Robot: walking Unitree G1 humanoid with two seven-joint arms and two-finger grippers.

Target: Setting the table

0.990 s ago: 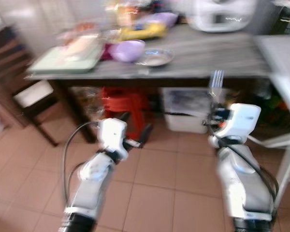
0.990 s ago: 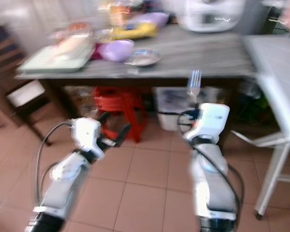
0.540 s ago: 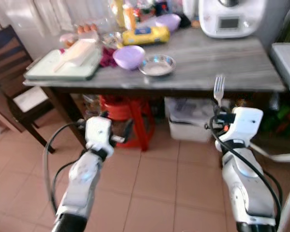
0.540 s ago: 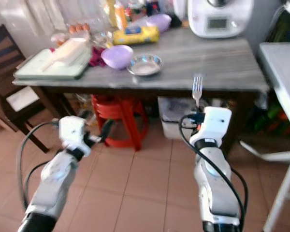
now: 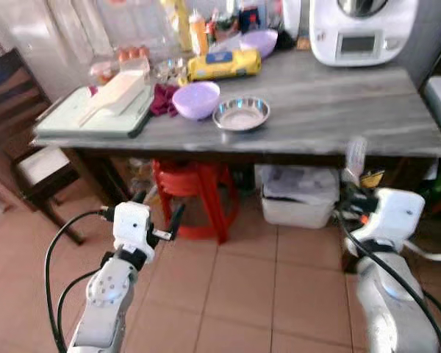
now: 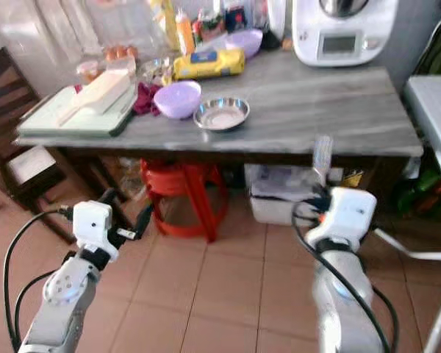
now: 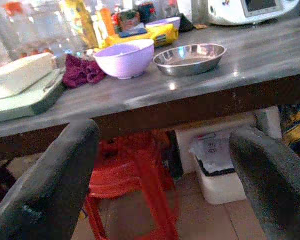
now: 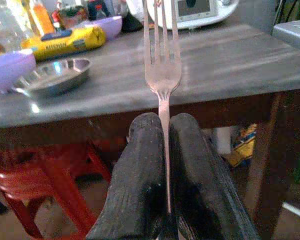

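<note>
Right gripper (image 8: pixel 165 135) has the fork (image 8: pixel 161 70) pinched between its two fingers (image 8: pixel 140 165), which are pressed together on the lower handle; tines stand upright, above the fingers and just short of the front edge of the grey worktop (image 5: pixel 338 110). Judging by look: thin metal, light, stiff, smooth — it will likely slip or swivel in a pinch this narrow, so you should keep the hold low on the flat of the handle and avoid quick wrist turns. No fragility to worry about; a drop would only mean a clatter on the tiled floor (image 5: pixel 242 279). Left gripper (image 7: pixel 160 165) hangs in front of the worktop with fingers spread wide, holding nothing. On the worktop: steel dish (image 5: pixel 240 114) touching or just beside a lilac bowl (image 5: pixel 195 99), a yellow packet (image 5: pixel 224 64) behind them, a white appliance (image 5: pixel 360 29) at the far right corner. A red stool (image 5: pixel 195 191) sits under the worktop. The bare stretch right of the steel dish looks the easiest spot to lay the fork flat.
</note>
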